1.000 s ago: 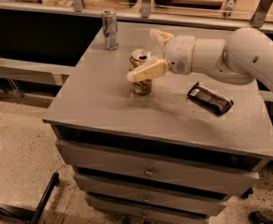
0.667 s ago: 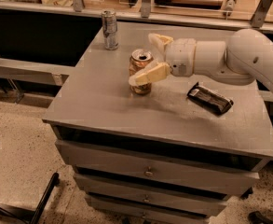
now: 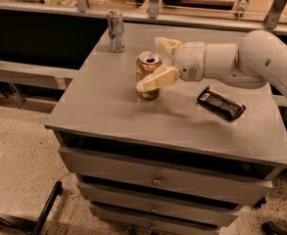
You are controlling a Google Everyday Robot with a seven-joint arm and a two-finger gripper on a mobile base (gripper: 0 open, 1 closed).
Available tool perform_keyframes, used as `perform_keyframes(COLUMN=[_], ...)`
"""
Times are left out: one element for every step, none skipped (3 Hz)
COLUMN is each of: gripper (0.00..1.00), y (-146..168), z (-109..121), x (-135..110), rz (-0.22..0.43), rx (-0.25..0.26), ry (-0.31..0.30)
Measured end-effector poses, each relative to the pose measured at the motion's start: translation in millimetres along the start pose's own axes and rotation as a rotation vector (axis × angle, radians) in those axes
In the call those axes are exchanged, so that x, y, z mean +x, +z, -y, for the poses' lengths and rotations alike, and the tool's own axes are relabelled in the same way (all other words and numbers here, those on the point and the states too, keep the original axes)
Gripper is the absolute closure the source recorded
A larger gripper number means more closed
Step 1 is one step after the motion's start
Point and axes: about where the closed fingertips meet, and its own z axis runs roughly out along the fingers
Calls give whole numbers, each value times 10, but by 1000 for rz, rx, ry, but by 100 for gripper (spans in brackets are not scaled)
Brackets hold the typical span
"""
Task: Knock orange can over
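Since the earlier frames, I register only a slight shift: the gripper [image 3: 150, 62] sits marginally lower at the orange can [image 3: 147, 75], and the can occupies the same spot, upright. Gripper state: fingers spread, straddling the can. One cream-coloured finger [image 3: 166, 45] is behind the can's silver top, toward the upper right; the other finger [image 3: 157, 78] crosses the can's front at mid-height and overlaps its body. I cannot confirm whether either finger presses on the can. Can position: centre of the frame, standing on the grey cabinet top [image 3: 104, 106], slightly toward the near edge. The white arm [image 3: 255, 58] enters from the right edge of the frame and runs roughly level, above the surface, to the can. A slimmer silver-grey can [image 3: 115, 30] stands upright near the far left corner of the top, in the upper left of the frame, well apart from the gripper. A dark flat packet [image 3: 221, 103] lies on the surface to the right of centre, below the arm and clear of the orange can. Drawer fronts [image 3: 155, 180] are stacked under the top, in the lower half of the frame.
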Motion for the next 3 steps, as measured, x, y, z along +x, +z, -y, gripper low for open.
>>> perform_keyframes(gripper=[16,40,64], y=[23,47,71], z=[-12,-25,-39], x=[-8,-16,-24], rz=[1,2,2], rx=[-5,-9,-14], ry=[-1,-2,-2])
